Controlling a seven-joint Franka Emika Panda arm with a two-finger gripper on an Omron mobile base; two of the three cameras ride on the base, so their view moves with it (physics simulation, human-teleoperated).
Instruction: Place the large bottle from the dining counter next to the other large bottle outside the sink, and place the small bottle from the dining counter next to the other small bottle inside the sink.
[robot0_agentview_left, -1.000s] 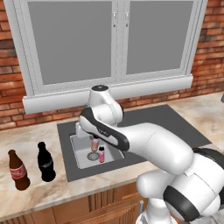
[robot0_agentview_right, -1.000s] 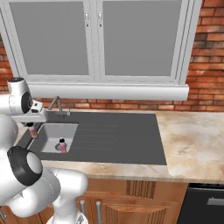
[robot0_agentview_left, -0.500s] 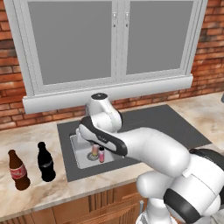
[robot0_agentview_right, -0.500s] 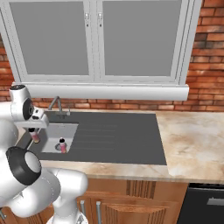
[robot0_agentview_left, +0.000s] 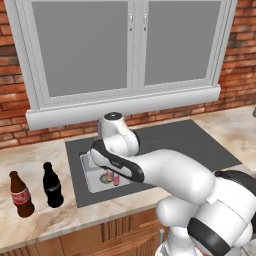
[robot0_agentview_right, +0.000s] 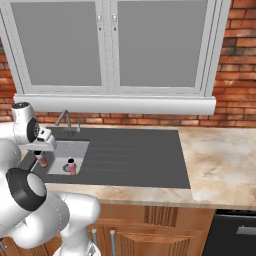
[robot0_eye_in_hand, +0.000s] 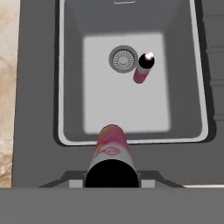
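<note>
- Small pink bottle (robot0_eye_in_hand: 111, 153) held upright in the hand (robot0_eye_in_hand: 111, 178), close to the near rim of the sink (robot0_eye_in_hand: 199, 109), already over the basin floor.
- Other small bottle (robot0_eye_in_hand: 143, 68) standing inside, beside the drain (robot0_eye_in_hand: 123, 58), farther into the basin and slightly to one side of the hand.
- Fingers closed narrowly on the held bottle's body, its long axis along the hand.
- Two large bottles (robot0_agentview_left: 52, 186) side by side on the surface (robot0_agentview_left: 50, 220), outside the sink.

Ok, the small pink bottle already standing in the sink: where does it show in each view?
Left base view: small pink bottle in the sink basin, just under the arm.
Right base view: same bottle, lower left, on the basin floor.
Hand view: upper middle, right of the drain.
Shared landmark: the basin.
</note>
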